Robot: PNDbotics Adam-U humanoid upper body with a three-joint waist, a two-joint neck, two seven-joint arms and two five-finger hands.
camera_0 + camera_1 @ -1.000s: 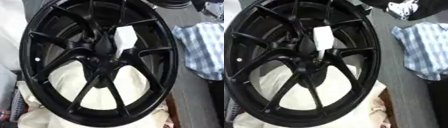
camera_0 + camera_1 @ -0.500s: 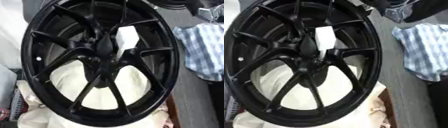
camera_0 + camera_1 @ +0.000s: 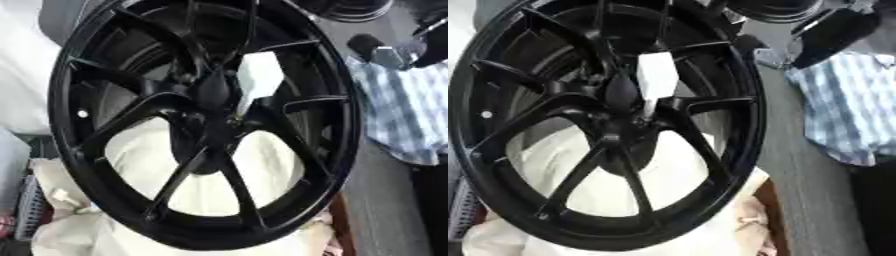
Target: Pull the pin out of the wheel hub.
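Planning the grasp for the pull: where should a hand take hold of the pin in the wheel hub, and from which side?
Judging by the pose, pinch the pin's broad white upper part, coming from the open front of the wheel. Its thin lower end sits in the hub, and black spokes close in beside it. My right hand is visible at the upper right, beyond the wheel rim.

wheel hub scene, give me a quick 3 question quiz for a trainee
1. True or false: the black wheel lies flat with its spokes facing straight up.
2. What lies on the grey surface to the right of the wheel? A) a checked blue and white cloth B) a red toolbox C) a coil of rope
3. Fill in: a ____ tag hangs by the hub at the wheel's centre.

Key
1. False: it stands tilted, propped against cream cloth.
2. A, the checked cloth.
3. White: the white tag sits between spokes just above the hub. A robot hand can be made out at the upper right in both views.
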